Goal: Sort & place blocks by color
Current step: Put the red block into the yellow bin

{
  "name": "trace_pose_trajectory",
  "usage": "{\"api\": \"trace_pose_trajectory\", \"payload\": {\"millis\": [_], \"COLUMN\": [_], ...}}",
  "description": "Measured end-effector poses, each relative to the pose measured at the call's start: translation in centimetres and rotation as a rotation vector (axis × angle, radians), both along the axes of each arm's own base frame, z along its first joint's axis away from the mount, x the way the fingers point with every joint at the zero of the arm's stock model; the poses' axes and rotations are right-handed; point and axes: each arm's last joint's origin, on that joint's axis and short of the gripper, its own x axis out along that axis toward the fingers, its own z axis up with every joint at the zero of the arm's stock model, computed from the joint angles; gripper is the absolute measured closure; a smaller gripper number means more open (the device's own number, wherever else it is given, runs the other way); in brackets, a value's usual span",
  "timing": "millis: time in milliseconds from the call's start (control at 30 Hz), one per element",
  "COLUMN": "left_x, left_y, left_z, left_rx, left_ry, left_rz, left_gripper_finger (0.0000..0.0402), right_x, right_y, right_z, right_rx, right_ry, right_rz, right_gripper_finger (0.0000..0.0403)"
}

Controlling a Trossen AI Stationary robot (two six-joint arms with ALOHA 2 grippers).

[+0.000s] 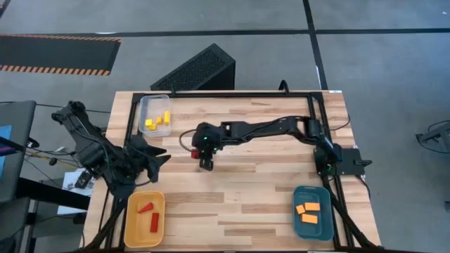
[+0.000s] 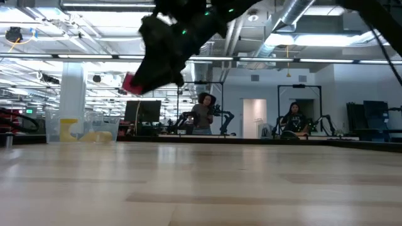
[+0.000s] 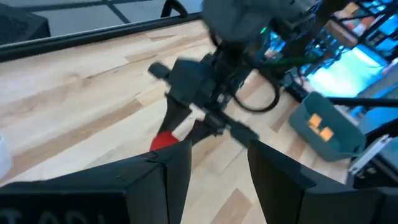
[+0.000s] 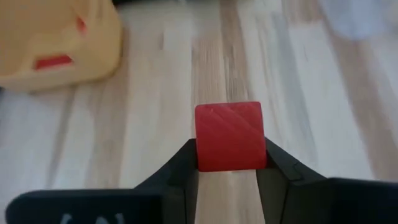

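Note:
My right arm reaches from the table's right side to left of its middle. Its gripper (image 1: pixel 203 161) (image 4: pixel 229 155) is shut on a red cube (image 4: pixel 229 137) (image 2: pixel 130 83) (image 1: pixel 195 153), which is up in the air. My left gripper (image 1: pixel 160 156) (image 3: pixel 221 174) waits open at the table's left edge, pointing at the right gripper. Two red blocks (image 1: pixel 149 214) lie in the yellow tray (image 1: pixel 131 228). Yellow blocks (image 1: pixel 158 123) sit in the clear tray (image 1: pixel 146 105), and orange blocks (image 1: pixel 307 213) in the teal tray (image 1: pixel 323 228). My right gripper pinches the red cube by two opposite side faces (image 4: pixel 202 152), one finger (image 4: pixel 186 165) on each. The cube's front half sticks out past the fingertips. The fingers come from above, slanting down toward the table's left. The cube hangs clear above the wood.
The yellow tray sits at the near left corner, the clear tray at the far left and the teal tray at the near right. A black box (image 1: pixel 200 70) stands beyond the far edge. Bare wood (image 1: pixel 246 190) lies between the trays. People sit in the room behind (image 2: pixel 204 113).

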Motion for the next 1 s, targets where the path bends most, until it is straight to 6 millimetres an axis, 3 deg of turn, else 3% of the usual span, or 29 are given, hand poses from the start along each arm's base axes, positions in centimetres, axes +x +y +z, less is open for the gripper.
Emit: {"api": "trace_pose_trajectory", "payload": {"millis": [100,333,500,767,1000], "left_x": [-0.3,0.2,1.8,4.6,7.0], "left_y": [0.3,-0.1,-1.2,-0.3,0.8], "left_z": [0.6,0.5,-0.5,-0.8,-0.1], "left_rx": [-0.025,-0.015,0.023,-0.2,-0.424], "left_ry": [-0.025,-0.082,-0.197,-0.174,-0.201], "left_rz": [0.001,0.015,0.111,0.174,0.133], "left_gripper_finger": [0.0255,0.0255,0.0255,0.0248,0.0193], "right_x": [-1.5,-7.2,-9.6,-11.5,-13.6], "right_y": [0.0,0.0,1.6,5.9,8.0], "right_z": [0.9,0.0,-0.1,4.1,6.8], "right_rx": [0.036,0.426,0.505,0.302,-0.06], "right_ry": [-0.098,-0.51,-0.481,-0.612,-0.68], "right_rz": [0.008,-0.025,-0.045,-0.048,-0.092], "right_gripper_finger": [0.0274,0.0279,0.0279,0.0279,0.0279]}}
